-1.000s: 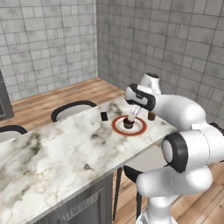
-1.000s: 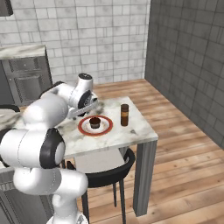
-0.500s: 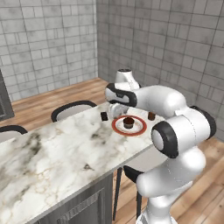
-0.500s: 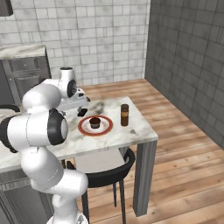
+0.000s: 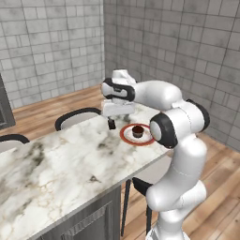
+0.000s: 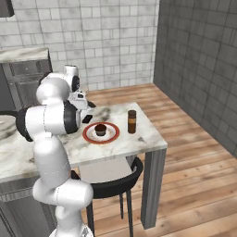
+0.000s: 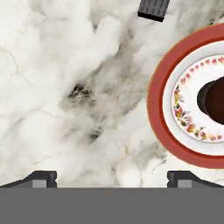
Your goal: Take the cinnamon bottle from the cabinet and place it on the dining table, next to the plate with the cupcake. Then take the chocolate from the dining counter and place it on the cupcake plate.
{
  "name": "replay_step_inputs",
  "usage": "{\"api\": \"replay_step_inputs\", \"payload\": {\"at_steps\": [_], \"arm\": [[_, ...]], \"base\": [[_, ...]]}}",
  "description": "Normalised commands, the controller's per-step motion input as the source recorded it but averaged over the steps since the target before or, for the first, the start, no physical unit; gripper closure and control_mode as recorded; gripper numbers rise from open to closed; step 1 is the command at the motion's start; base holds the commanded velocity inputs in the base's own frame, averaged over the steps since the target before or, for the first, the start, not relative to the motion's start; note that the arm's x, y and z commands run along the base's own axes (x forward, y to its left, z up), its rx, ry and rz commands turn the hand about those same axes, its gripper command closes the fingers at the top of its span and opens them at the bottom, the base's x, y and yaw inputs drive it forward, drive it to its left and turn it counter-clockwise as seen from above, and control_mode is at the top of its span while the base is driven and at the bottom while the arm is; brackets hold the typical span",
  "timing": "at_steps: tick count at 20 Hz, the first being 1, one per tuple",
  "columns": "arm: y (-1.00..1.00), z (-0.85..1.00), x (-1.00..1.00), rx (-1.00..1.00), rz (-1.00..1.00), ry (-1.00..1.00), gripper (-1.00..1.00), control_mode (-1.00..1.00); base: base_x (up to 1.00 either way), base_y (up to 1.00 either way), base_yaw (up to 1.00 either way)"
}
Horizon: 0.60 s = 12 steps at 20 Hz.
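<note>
The chocolate (image 7: pixel 154 8) is a small dark block at the top edge of the hand view, lying on the dining table (image 7: pixel 65 65) beyond the red-rimmed plate (image 7: pixel 159 105). The dark cupcake (image 7: pixel 215 98) sits on the plate's white centre. My gripper (image 7: pixel 114 178) hangs open over bare marble, short of the chocolate, with nothing between its fingers. In the left base view the gripper (image 5: pixel 114 117) hovers just above the chocolate (image 5: pixel 111 124), left of the plate (image 5: pixel 126 137) and cupcake (image 5: pixel 137 131). The brown cinnamon bottle (image 6: pixel 132 121) stands upright on the table right of the plate (image 6: pixel 111 136), with the chocolate (image 6: pixel 86 119) to the plate's left.
Black-backed chairs (image 5: pixel 77 115) stand along the table's far side, and another chair (image 6: pixel 115 178) is tucked under the near edge. The table's end edge (image 6: pixel 157 141) lies just past the bottle. A kitchen counter with grey drawers (image 6: pixel 23 58) stands at the back left.
The arm has swung left from above the plate and cupcake to a spot over the chocolate. The gripper stayed open. Bottle, plate and chocolate have not moved.
</note>
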Motion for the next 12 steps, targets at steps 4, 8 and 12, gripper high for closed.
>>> {"api": "replay_step_inputs", "payload": {"at_steps": [4, 8, 12], "arm": [[0.27, -0.26, 0.36, -0.18, -0.53, -0.01, -1.00, -1.00], [0.11, -0.27, 0.43, -0.26, -0.55, -0.03, -1.00, -1.00], [0.00, -0.23, 0.43, -0.25, -0.46, -0.03, -1.00, -1.00]], "base": [[0.00, 0.00, 0.00], [0.00, 0.00, 0.00], [0.00, 0.00, 0.00]]}}
